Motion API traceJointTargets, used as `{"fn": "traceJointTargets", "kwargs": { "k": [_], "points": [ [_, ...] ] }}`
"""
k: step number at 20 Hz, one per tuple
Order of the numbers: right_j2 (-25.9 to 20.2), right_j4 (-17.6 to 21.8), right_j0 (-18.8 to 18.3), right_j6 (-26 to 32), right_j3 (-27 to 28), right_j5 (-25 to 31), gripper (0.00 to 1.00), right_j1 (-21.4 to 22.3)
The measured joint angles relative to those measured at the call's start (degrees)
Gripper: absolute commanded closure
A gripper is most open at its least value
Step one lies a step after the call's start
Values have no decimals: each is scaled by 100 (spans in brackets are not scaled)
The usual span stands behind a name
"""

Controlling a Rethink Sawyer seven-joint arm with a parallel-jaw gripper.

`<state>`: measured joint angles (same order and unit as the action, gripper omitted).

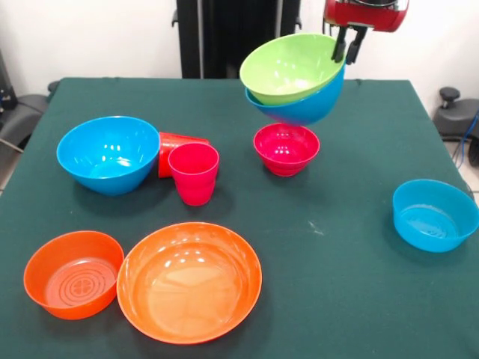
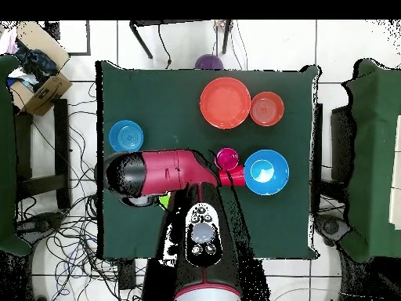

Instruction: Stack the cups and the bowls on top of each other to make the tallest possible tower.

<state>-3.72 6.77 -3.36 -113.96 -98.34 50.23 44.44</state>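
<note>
Bowls are only partly stacked. A green bowl [image 1: 288,69] nested in a blue bowl [image 1: 303,106] is held tilted in the air by the claw [image 1: 348,46], which is pinched on the pair's rim, above a magenta bowl [image 1: 286,149] on the counter [image 1: 337,262]. Nothing standing on the counter has yet been built into a tower. Left loose are a second blue bowl [image 1: 108,154], a pink cup [image 1: 194,173], a red cup [image 1: 174,149] lying on its side, two orange bowls [image 1: 189,281] and a light blue bowl [image 1: 435,215].

The hand [image 1: 349,46] hangs raised, fingers pinched on a rim.
</note>
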Motion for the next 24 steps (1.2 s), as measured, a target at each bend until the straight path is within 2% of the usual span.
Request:
{"fn": "traceJointTargets", "kwargs": {
  "k": [24],
  "points": [
    [260,-1,10,0,349,0,100,-405]
  ]
}}
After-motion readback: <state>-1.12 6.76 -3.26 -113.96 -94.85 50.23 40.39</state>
